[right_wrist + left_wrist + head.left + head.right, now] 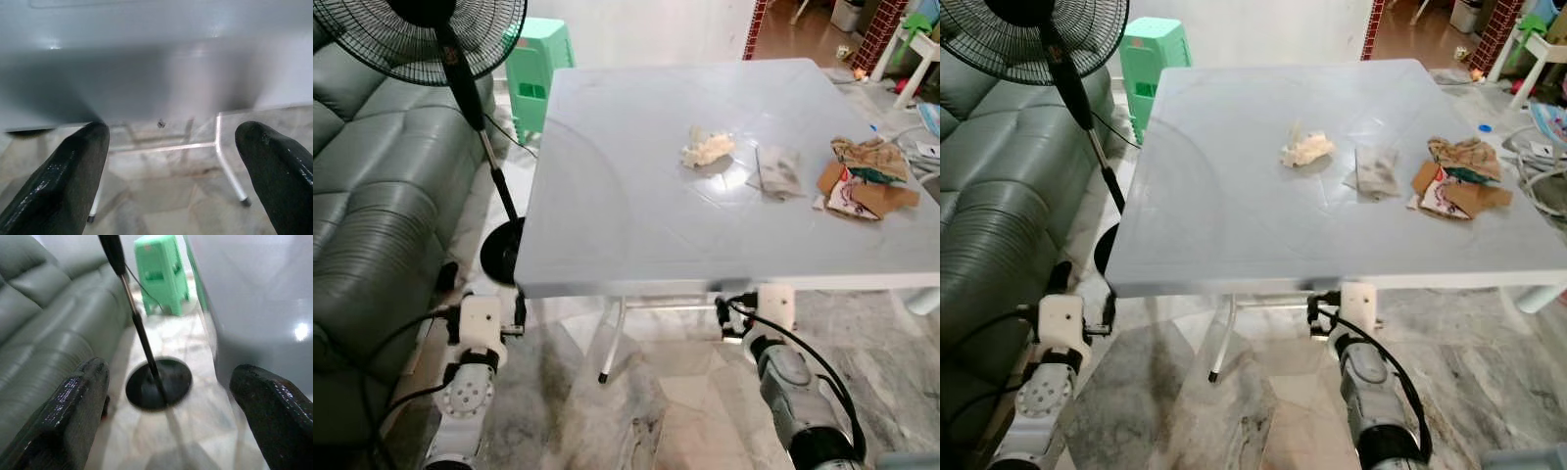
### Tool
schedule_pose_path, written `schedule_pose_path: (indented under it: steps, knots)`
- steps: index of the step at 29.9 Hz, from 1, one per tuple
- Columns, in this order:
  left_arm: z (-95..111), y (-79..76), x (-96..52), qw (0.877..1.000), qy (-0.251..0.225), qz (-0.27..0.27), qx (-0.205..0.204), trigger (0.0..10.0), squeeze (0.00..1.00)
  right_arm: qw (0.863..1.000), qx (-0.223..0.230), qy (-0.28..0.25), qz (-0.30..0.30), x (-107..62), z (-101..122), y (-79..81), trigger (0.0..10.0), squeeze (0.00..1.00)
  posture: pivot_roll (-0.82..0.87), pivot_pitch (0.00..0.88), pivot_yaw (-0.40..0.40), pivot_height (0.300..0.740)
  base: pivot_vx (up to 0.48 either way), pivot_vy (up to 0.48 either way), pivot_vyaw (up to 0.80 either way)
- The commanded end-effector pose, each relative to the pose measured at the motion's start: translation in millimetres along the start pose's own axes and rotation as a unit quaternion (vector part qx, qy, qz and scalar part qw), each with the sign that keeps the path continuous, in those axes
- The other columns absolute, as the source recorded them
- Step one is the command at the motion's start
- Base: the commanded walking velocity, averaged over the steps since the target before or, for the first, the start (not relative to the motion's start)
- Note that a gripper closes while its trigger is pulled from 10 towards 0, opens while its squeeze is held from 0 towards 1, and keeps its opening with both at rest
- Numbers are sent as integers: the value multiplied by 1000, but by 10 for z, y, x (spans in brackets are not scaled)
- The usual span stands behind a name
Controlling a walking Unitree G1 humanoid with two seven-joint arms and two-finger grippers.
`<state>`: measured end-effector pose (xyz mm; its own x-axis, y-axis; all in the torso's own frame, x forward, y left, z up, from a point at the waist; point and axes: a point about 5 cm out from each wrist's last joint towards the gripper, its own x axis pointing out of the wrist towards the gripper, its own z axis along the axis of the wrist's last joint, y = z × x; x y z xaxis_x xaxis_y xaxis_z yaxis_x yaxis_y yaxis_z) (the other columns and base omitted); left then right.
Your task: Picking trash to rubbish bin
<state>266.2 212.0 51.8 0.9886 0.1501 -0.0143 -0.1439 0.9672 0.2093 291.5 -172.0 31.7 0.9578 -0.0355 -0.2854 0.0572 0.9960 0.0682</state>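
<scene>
I count three bits of trash on the grey table (607, 225), all toward its far right: one crumpled white tissue (707, 147), one flattened grey wrapper (779, 170) just right of it, and one heap of torn cardboard and coloured packaging (864, 178) near the right edge. My left gripper (166, 416) hangs low beside the table's near-left corner, fingers spread wide, nothing between them. My right gripper (171, 181) sits just in front of the near edge — fingers apart too, empty. On the left stand one black fan (450, 59), one green stool (536, 73) and one green sofa (372, 206).
</scene>
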Motion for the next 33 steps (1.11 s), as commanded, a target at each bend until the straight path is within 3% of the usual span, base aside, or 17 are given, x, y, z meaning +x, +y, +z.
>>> schedule_pose_path:
  steps: [1,5,9,14,20,27,33]
  knots:
    - [247,-16,56,999,-51,9,1,10000,0,998,18,-55,-6,24,302,23,10000,0,-28,67,-7,740,0,0,0]
    - [643,-100,150,993,-117,13,-10,10000,0,993,45,-104,-21,65,716,86,10000,0,-31,63,-3,740,0,0,0]
    - [1009,-166,256,986,-164,10,-22,10000,0,985,27,-169,-4,88,1211,247,10000,0,-36,56,-4,740,0,0,0]
    - [1203,-175,319,982,-183,12,-31,10000,0,979,11,-205,1,80,1478,319,10000,0,-33,52,-5,740,0,0,0]
    - [1179,-173,280,986,-166,12,-33,10000,0,985,19,-173,-11,37,1355,274,10000,0,-32,56,-2,740,0,0,0]
    - [1149,-280,252,988,-152,-9,-39,10000,0,995,23,-98,9,-60,914,254,10000,0,-41,59,2,740,0,0,0]
    - [1158,-283,255,988,-151,-9,-40,10000,0,998,17,-63,26,-146,679,243,10000,0,-42,57,-1,740,0,0,0]
